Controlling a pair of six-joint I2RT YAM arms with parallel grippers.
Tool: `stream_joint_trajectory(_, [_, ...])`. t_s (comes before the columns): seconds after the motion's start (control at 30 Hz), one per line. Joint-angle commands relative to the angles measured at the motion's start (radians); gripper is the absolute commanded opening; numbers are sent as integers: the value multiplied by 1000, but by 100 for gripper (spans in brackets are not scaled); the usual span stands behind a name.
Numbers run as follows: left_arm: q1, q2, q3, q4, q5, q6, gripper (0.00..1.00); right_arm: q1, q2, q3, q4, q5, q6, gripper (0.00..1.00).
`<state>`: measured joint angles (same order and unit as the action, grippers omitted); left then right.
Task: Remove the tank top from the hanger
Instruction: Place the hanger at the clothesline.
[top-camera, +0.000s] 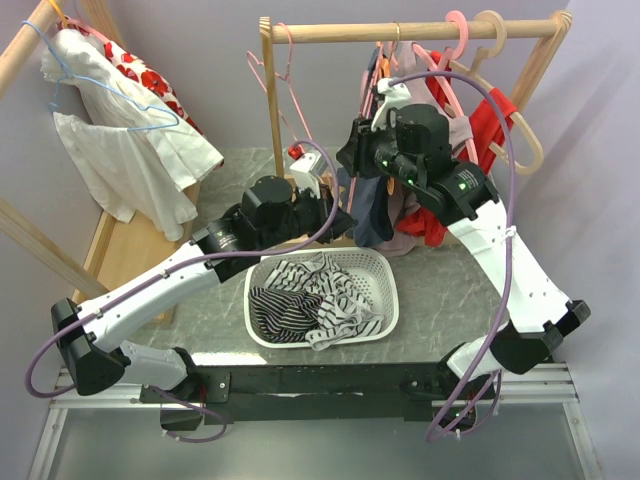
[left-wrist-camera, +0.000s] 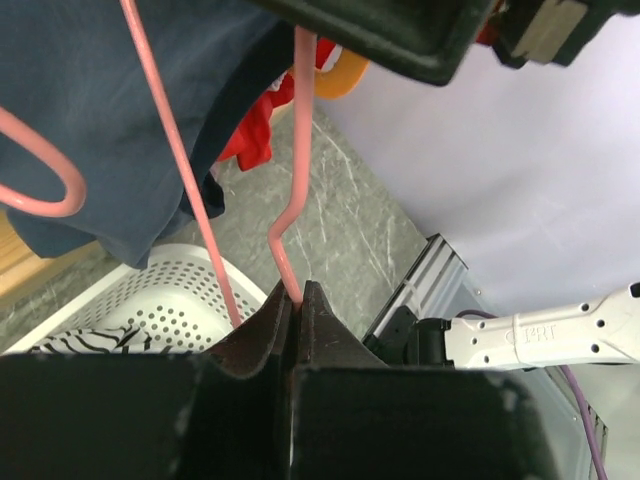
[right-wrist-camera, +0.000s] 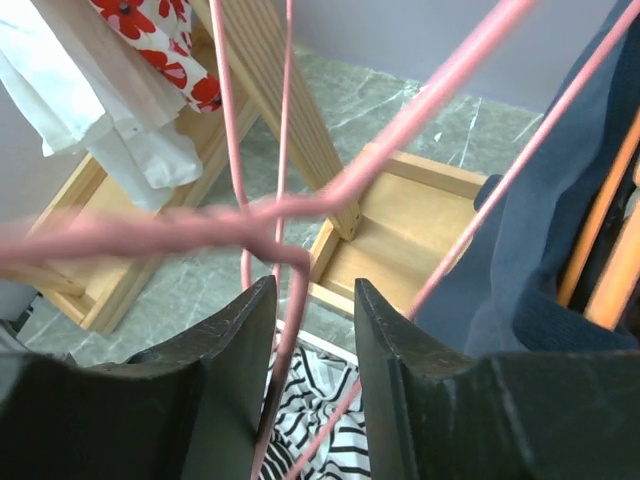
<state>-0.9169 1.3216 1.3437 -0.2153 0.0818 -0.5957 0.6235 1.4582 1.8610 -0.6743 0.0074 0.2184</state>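
Left pincer (left-wrist-camera: 297, 300) clamped on hanger (left-wrist-camera: 300, 150); right pincer (right-wrist-camera: 313, 300) apart, straddling its wire. Navy tank top (top-camera: 368, 220) hangs at 1 o'clock from basket (top-camera: 392, 290). Best practice: steady the hanger, draw straps off downward.

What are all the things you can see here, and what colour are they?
tank top: one, navy, hanging under the back rack's rail
pink hangers: several, one of thin pink wire pinched by the left gripper
red garment: one, red, hanging just right of the tank top
basket: one, white, on the table in front of the back rack
striped clothes: a heap, black and white, in the basket
flowered top: one, white with red flowers, far left
racks: two, wood, one at the back of the table, one at the left
table: one, grey marbled
left gripper: shut on a pink hanger
right gripper: open, pink wire between its fingers
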Motion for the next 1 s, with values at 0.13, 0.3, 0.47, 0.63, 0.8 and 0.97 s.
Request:
stream_joint_trajectory(0.13, [29,-45,23,-18,-63,-12,1,-30,-154,-45,94,-70,-31,56])
stream_joint_trajectory(0.3, [56,-55,-11,-3,-66,-33,1,-30,-234,-71,134,-128,-33,56])
stream_joint_trajectory(0.47, [82,-35,38,-35,-54,-24,1,-28,-286,-97,120,-158,-17,57])
stream_joint_trajectory(0.63, [122,-10,83,-73,-50,-41,1,-28,-374,-181,137,-161,-2,57])
stream_joint_trajectory(0.8, [147,13,97,-55,-7,-81,1,-28,-436,-253,133,-130,4,57])
stream_joint_trajectory(0.97, [147,51,127,-56,-17,-128,1,-30,-444,-298,104,-113,-11,57])
